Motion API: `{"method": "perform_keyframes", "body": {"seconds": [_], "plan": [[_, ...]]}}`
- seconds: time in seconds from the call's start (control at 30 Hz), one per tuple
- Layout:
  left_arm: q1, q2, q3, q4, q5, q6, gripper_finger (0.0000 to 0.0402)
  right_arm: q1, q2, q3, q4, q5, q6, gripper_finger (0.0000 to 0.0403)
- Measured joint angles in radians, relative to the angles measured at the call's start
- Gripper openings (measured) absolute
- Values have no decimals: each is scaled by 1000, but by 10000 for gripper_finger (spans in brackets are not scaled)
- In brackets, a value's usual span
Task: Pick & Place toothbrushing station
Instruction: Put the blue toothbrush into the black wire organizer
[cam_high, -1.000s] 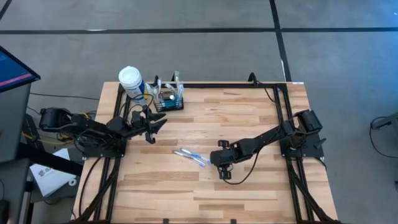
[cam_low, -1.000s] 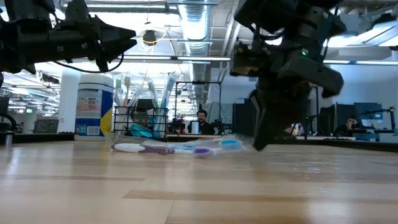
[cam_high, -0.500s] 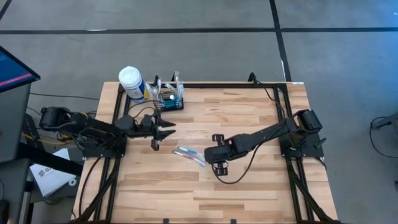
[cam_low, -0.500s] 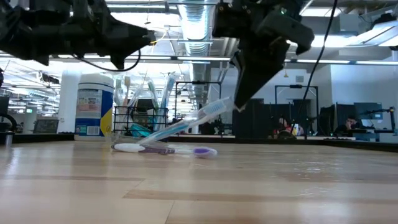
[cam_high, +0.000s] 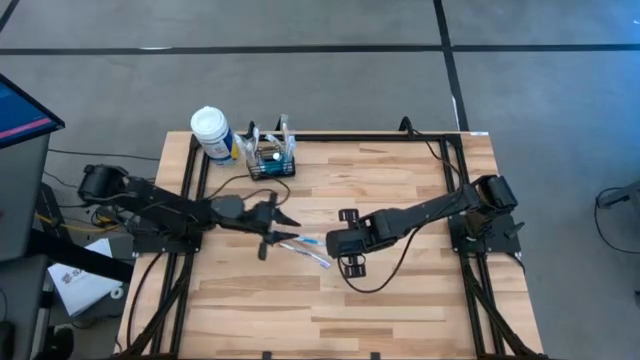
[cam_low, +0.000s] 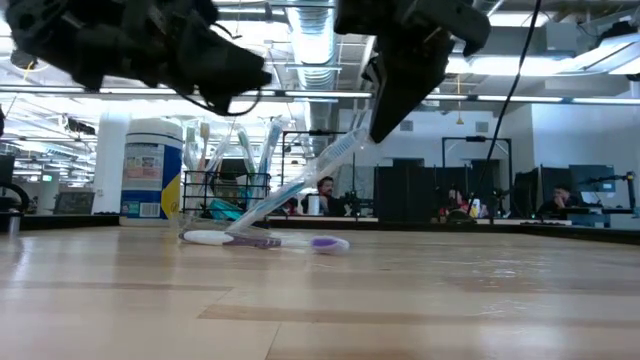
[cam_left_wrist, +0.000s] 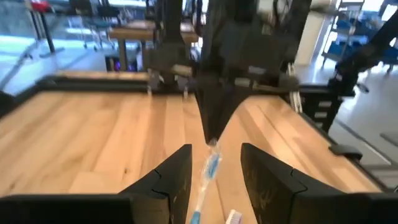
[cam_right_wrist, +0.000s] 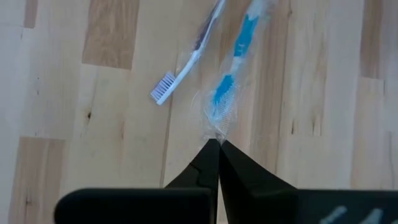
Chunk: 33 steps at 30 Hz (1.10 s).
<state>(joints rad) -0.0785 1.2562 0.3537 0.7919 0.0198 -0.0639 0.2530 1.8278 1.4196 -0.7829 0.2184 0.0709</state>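
Note:
My right gripper (cam_right_wrist: 214, 144) is shut on a blue toothbrush in a clear wrapper (cam_right_wrist: 239, 50), which slants up from the table (cam_low: 300, 185) to the fingertips (cam_low: 372, 135). A purple-and-white toothbrush (cam_right_wrist: 186, 59) lies flat beside it. My left gripper (cam_left_wrist: 214, 168) hangs open above the table, pointing level toward the right arm, with the blue toothbrush showing below its fingers and apart from them. The black wire-mesh toothbrushing station (cam_high: 272, 160) stands on the table at the far left, next to a white-capped bottle (cam_high: 212, 132). My right gripper pinches the crumpled end of the clear wrapper (cam_right_wrist: 214, 130), just past the toothbrush's head, between its two fingertips. The fingers slant down from above, roughly in line with the toothbrush. The toothbrush hangs tilted, head end raised and handle end (cam_low: 240, 216) on the table.
The purple toothbrush (cam_low: 265, 241) lies by the blue one's lower end. Black frame rails (cam_high: 440, 140) run along the table's far and side edges. Bare wood (cam_high: 330, 310) stretches toward the near edge. People sit in the room beyond the table.
My right gripper has risen, staying shut, and raised the blue toothbrush's head end off the table; the handle end has stayed down, so the toothbrush now slants. My left gripper has swung from near the caddy toward the toothbrushes, still pointing about level.

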Motion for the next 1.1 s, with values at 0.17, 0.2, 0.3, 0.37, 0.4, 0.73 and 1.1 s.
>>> {"method": "perform_keyframes", "body": {"seconds": [0.17, 0.2, 0.3, 0.37, 0.4, 0.73, 1.1], "plan": [[0, 154, 112, -65, 3, 0, 131, -6, 0, 24, -26, 0, -4, 0], [0, 182, 134, -87, 9, 0, 131, -7, 0, 26, -31, 0, -4, 0], [0, 256, 212, -162, 43, 0, 131, -6, 0, 27, -43, -4, -18, 0], [0, 293, 254, -223, 52, 0, 131, -6, 0, 27, -56, -4, -18, 0], [0, 312, 275, -242, 52, 0, 131, -6, 0, 27, -61, -4, -14, 0], [0, 394, 347, -294, 30, 6, 131, -6, 0, 27, -70, -8, -11, 0], [0, 510, 405, -296, 3, 57, 131, -6, 0, 27, -59, -8, -10, 0]]}}
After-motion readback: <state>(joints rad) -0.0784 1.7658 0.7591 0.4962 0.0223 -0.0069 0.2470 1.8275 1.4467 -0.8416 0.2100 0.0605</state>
